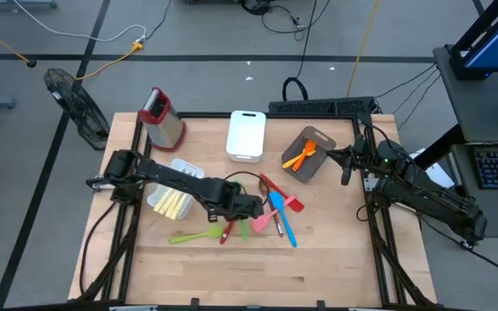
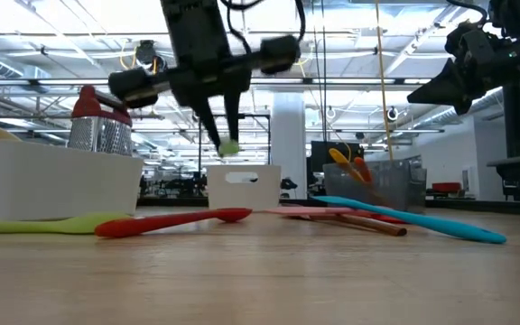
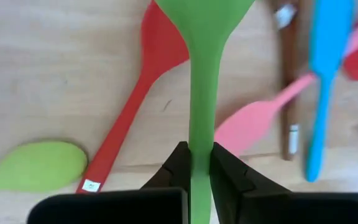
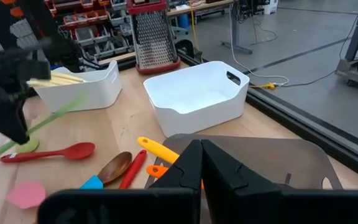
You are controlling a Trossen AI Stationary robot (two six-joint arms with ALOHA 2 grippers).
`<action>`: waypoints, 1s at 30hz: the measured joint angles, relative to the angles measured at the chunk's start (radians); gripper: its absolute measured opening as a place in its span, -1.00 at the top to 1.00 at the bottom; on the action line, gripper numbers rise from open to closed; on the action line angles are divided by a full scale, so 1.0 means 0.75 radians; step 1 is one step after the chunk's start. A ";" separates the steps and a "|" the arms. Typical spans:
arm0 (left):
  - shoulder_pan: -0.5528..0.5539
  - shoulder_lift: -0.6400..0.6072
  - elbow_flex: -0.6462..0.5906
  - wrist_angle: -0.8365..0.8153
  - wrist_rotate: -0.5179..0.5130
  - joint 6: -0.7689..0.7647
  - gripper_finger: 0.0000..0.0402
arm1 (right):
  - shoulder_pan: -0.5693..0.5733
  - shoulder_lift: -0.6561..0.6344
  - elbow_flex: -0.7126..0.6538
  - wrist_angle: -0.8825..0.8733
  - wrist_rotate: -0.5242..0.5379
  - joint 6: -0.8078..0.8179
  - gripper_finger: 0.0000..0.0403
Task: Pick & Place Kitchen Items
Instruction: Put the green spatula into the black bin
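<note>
From above, the left gripper (image 1: 251, 207) sits mid-table over the scattered utensils (image 1: 271, 216); the right gripper (image 1: 349, 161) hovers beside the grey bin (image 1: 318, 164).

At table level, the left gripper's fingers (image 2: 217, 126) hold something green clear of the tabletop.

The left wrist view shows jaws clamped on a green spatula (image 3: 202, 74) by its handle.

The right wrist view shows jaws nearly closed, empty, over the grey bin.

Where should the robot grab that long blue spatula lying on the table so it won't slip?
Grip the long blue silicone spatula by the thin straight handle near its middle, coming straight down from above. It lies flat on the wooden table, so open fingers can straddle the slim handle across its width. Toward its upper end the pink spatula and red utensils crowd it, so the lower, freer half looks safer.
</note>
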 joint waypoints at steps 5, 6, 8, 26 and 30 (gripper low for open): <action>0.005 -0.088 0.000 0.158 -0.123 0.151 0.92 | 0.001 0.001 0.000 0.001 -0.008 0.084 1.00; 0.008 -0.109 0.000 0.205 -0.144 0.192 0.92 | 0.004 0.001 0.000 0.002 -0.010 0.129 1.00; 0.025 -0.142 0.001 0.307 -0.168 0.273 0.92 | 0.006 0.001 -0.001 0.006 -0.084 0.198 1.00; 0.242 -0.186 0.003 1.028 0.037 0.787 0.91 | 0.097 0.268 -0.001 0.794 -0.686 0.614 0.91; 0.266 -0.187 0.003 1.059 0.046 0.798 0.89 | 0.177 0.394 -0.001 0.860 -0.584 0.611 0.72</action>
